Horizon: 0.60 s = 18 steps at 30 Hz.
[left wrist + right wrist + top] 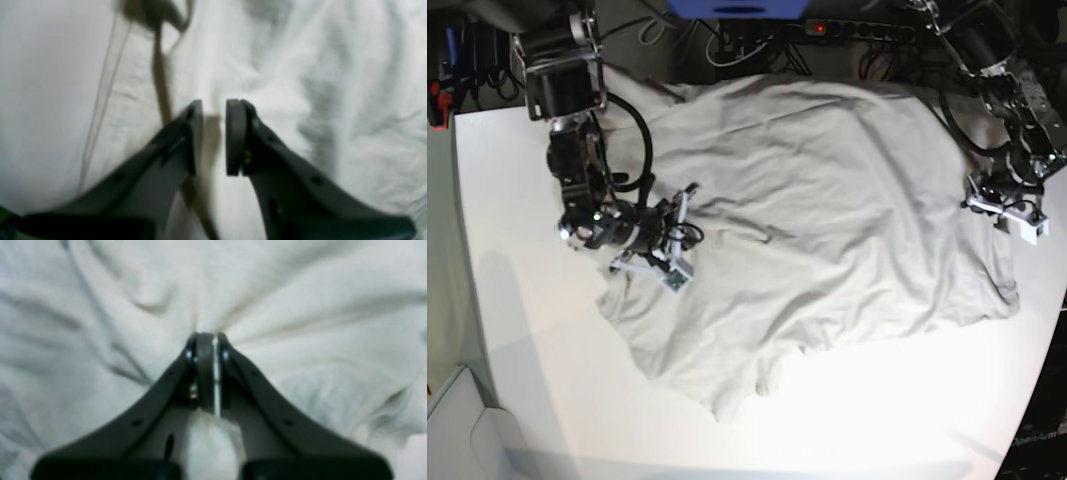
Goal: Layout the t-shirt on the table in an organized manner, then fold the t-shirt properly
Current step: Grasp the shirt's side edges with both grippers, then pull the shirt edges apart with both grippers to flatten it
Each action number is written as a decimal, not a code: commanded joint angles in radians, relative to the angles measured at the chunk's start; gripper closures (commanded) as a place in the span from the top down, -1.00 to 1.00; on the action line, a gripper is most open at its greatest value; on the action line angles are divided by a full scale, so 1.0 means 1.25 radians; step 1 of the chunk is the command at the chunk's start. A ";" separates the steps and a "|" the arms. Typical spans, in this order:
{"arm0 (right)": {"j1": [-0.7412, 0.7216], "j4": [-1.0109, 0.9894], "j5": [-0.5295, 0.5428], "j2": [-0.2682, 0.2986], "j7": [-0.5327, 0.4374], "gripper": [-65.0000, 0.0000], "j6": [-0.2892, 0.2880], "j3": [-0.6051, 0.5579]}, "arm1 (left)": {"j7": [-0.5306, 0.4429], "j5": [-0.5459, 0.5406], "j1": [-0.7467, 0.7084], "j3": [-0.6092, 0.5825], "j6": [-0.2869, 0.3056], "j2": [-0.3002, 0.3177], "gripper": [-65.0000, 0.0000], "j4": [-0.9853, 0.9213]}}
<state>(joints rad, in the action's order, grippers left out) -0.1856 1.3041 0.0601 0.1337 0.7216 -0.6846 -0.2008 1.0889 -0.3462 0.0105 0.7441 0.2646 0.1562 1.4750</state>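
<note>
The light grey-beige t-shirt (827,210) lies spread and wrinkled over most of the white table (527,350). My right gripper (215,340) is shut on a pinch of the t-shirt (300,323). Creases fan out from its tips, and a bunch of cloth shows between its fingers. In the base view its arm (617,228) sits at the shirt's left side. My left gripper (214,110) has its pads a narrow way apart, with a ridge of the t-shirt (300,83) running into them near the cloth's edge. Its arm (1012,205) is at the shirt's right edge.
Behind the table's far edge are a power strip (857,30) and a tangle of cables (727,45). Bare tabletop shows to the left of the cloth's edge in the left wrist view (43,100). The front rim of the table (757,465) curves below the shirt.
</note>
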 commanded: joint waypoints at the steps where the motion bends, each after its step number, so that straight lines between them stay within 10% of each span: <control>1: 0.014 0.023 -0.014 0.016 0.036 -0.95 -0.011 -0.012 | 0.006 -0.006 0.009 0.002 0.001 0.007 -0.62 0.036; 10: 0.066 0.213 -0.014 0.070 0.037 -0.95 -0.011 -0.023 | 0.082 -0.012 0.001 0.053 0.001 0.007 -0.62 0.189; 18: -0.083 0.171 -0.013 0.010 0.140 -0.95 -0.011 0.042 | 0.075 -0.011 0.029 0.069 0.001 0.008 -0.62 0.171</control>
<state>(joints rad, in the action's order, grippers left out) -0.2707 1.5017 0.0357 0.1444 0.9108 -0.6998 -0.1497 1.1900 -0.3561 0.0410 0.8288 0.2657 0.1528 1.6749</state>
